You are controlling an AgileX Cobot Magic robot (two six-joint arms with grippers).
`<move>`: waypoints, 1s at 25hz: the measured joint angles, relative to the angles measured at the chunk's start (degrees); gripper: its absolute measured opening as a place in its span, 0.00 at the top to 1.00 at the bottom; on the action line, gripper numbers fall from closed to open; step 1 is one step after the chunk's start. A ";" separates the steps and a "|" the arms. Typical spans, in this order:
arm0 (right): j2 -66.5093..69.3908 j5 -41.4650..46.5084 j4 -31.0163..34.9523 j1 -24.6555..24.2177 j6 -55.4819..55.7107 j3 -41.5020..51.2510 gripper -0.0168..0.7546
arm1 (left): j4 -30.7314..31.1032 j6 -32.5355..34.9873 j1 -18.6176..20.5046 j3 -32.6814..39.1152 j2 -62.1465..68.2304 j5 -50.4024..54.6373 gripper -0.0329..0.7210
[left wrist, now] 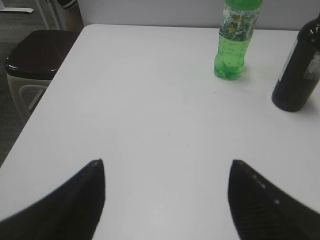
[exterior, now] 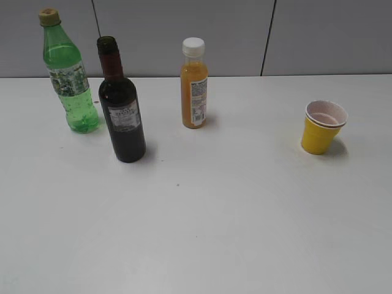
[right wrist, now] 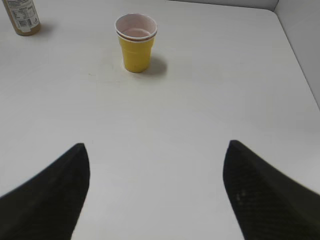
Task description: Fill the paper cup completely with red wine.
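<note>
The yellow paper cup stands upright at the right of the white table; it also shows far ahead in the right wrist view, with no dark liquid visible inside. The red wine bottle, dark glass with maroon neck foil and a grey label, stands uncapped at the left; its lower body shows at the right edge of the left wrist view. My left gripper is open and empty above bare table. My right gripper is open and empty, well short of the cup. Neither gripper shows in the exterior view.
A green plastic bottle stands left of the wine bottle and shows in the left wrist view. An orange juice bottle with a white cap stands at centre back. A chair with a dark seat stands beyond the table's left edge.
</note>
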 joint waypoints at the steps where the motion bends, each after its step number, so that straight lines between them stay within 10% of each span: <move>1: 0.00 0.00 0.00 0.00 0.00 0.00 0.16 | 0.00 0.00 0.00 0.00 0.00 0.00 0.18; 25: -0.01 -2.42 1.34 0.00 0.00 -1.07 0.24 | 0.00 0.00 0.00 0.00 0.00 0.00 0.18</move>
